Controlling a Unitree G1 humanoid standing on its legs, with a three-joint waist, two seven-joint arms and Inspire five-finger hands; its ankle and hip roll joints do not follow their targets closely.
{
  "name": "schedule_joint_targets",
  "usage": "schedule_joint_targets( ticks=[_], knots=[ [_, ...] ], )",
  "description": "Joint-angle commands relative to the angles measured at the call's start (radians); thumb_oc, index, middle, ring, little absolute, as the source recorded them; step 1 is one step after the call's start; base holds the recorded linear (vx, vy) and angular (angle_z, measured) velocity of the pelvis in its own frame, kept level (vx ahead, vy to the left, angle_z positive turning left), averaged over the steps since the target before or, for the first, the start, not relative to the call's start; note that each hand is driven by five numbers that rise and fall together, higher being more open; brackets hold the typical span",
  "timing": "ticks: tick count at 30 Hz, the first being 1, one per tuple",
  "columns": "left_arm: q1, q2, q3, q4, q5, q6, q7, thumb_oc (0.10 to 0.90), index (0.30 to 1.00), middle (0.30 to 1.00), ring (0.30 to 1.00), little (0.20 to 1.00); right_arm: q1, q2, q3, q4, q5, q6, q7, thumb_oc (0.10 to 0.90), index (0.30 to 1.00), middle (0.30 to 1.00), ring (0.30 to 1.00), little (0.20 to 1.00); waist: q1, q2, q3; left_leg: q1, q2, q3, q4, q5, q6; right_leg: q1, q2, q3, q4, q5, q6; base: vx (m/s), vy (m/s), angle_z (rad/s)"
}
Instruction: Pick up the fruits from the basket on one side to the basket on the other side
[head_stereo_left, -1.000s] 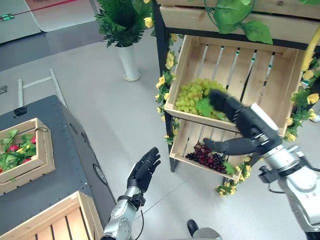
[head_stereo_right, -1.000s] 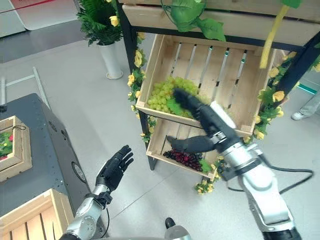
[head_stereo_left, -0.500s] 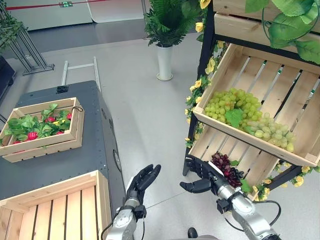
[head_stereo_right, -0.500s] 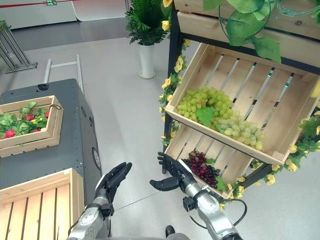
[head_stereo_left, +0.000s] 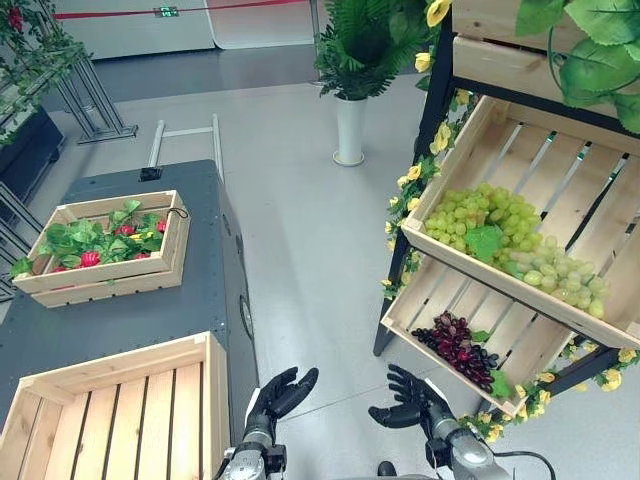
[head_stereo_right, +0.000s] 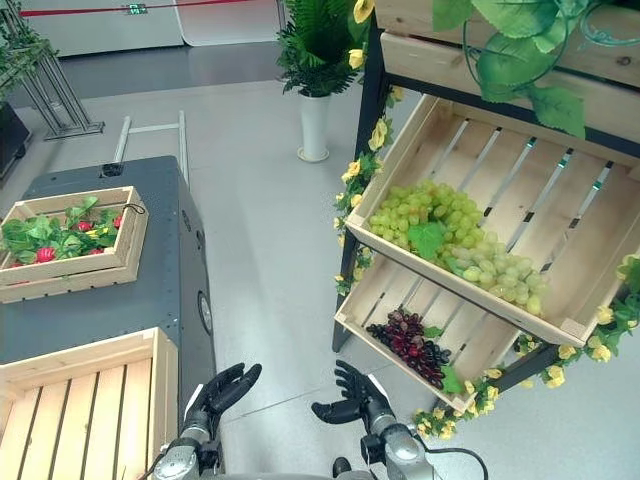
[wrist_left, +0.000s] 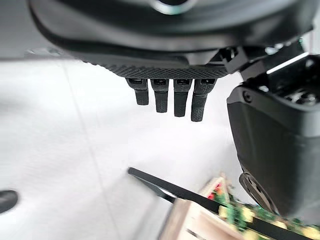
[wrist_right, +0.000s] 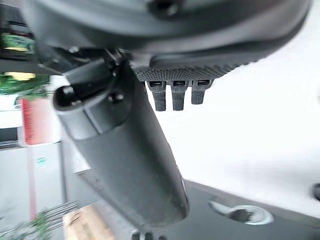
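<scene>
From my left eye, my left hand (head_stereo_left: 280, 392) hangs low over the grey floor (head_stereo_left: 300, 230), fingers straight and loose, holding nothing. My right hand (head_stereo_left: 412, 405) floats beside it, fingers spread, just as empty.

From my right eye, the green grapes (head_stereo_right: 440, 235) lie in the upper slanted crate (head_stereo_right: 600, 250) of the rack, the dark grapes (head_stereo_right: 410, 345) in the lower crate (head_stereo_right: 362, 330) (both well apart from my hands). An empty wooden crate (head_stereo_right: 90, 350) sits on the dark cabinet (head_stereo_right: 170, 260).

My left wrist shows straight fingers (wrist_left: 161, 100) over bare floor.

My right wrist shows relaxed fingers (wrist_right: 177, 97) and thumb (wrist_right: 125, 160), nothing grasped.
</scene>
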Motion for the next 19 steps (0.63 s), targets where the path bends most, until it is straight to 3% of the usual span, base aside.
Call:
schedule_joint_targets(
  ticks=[1,7,9,14,19],
  knots=[
    [-0.134,-0.029,0.003,0.083,0.098,-0.099,-0.024,0.8,0.9,0.9,0.9,0.9,-0.113,0.017,-0.042,0.072,0.043,-0.128,0.009,0.8,0.9,0.9,0.9,0.9,0.018,0.004,0.0,0.027,-0.084,-0.001,0.01,-0.129,0.056,0.047,0.046,-0.054,0.009,-0.064,-0.038,0.02,-0.005,0.11],
    [-0.134,-0.024,-0.019,0.179,0.254,0.002,-0.011,0.8,0.9,0.9,0.9,0.9,-0.124,0.027,-0.026,0.217,-0.076,-0.096,0.02,0.8,0.9,0.9,0.9,0.9,0.026,0.008,-0.011,0.028,-0.084,-0.015,0.01,-0.126,0.055,0.052,0.05,-0.057,0.014,-0.076,-0.041,0.02,-0.001,0.02],
    [-0.135,-0.025,-0.016,0.195,0.244,0.038,-0.018,0.8,0.9,0.9,0.9,0.9,-0.124,0.028,-0.029,0.253,-0.05,-0.052,0.037,0.8,0.9,0.9,0.9,0.9,0.03,0.009,-0.012,0.029,-0.084,-0.021,0.01,-0.126,0.055,0.055,0.051,-0.058,0.016,-0.08,-0.043,0.0,0.0,0.0],
    [-0.133,-0.026,-0.011,0.228,0.271,0.061,-0.032,0.8,0.9,0.9,0.9,0.9,-0.13,0.044,-0.055,0.32,-0.041,-0.002,0.046,0.8,0.9,0.9,0.9,0.9,0.041,0.012,-0.013,0.03,-0.087,-0.035,0.013,-0.125,0.057,0.064,0.051,-0.066,0.016,-0.087,-0.048,0.0,0.0,0.0],
    [-0.128,-0.019,-0.017,0.214,0.261,0.008,-0.079,0.8,0.9,0.9,0.9,0.9,-0.133,0.049,-0.062,0.319,-0.035,0.007,0.047,0.8,0.9,0.9,0.9,0.9,0.053,0.014,-0.013,0.027,-0.091,-0.054,0.014,-0.122,0.056,0.067,0.05,-0.074,0.022,-0.095,-0.051,0.03,-0.006,0.03]
  ],
)
